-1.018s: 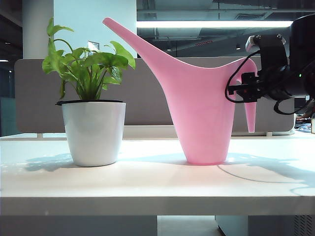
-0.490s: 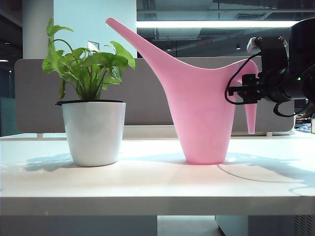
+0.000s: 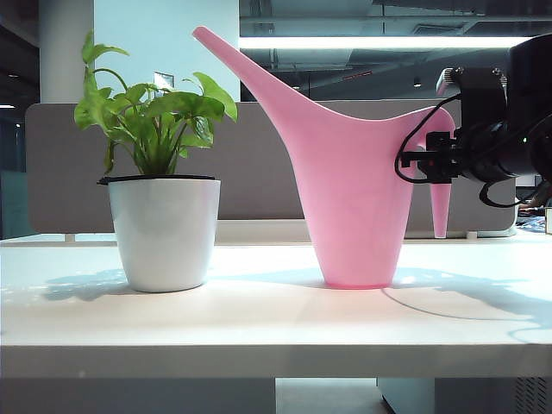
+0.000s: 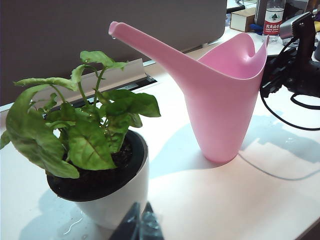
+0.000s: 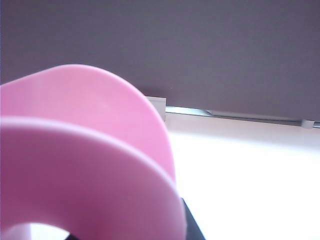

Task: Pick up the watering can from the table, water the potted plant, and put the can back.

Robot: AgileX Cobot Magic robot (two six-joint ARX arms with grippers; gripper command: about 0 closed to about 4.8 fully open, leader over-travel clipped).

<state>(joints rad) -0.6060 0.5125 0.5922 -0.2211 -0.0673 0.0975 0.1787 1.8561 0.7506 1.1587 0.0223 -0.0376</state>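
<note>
1. The pink watering can (image 3: 358,198) stands on the white table (image 3: 259,319), its base apparently flat on it, with the long spout rising toward the potted plant (image 3: 159,190) beside it.
2. The right pincer (image 3: 431,162) sits at the can's curved handle, on the side away from the plant; it looks closed on the handle, and the can's pink rim and handle fill the left and lower part of the right wrist view.
3. The left pincer (image 4: 139,225) hovers well above the table, away from the plant's white pot; only its dark tips show, close together, gripping nothing.
4. Risk: the handle is smooth and open-ended, so a loose hold could let the can swing or slip during lifting.
5. Risk: the spout tip is near the leaves; tilting carelessly could strike them or pour water outside the pot.
</note>
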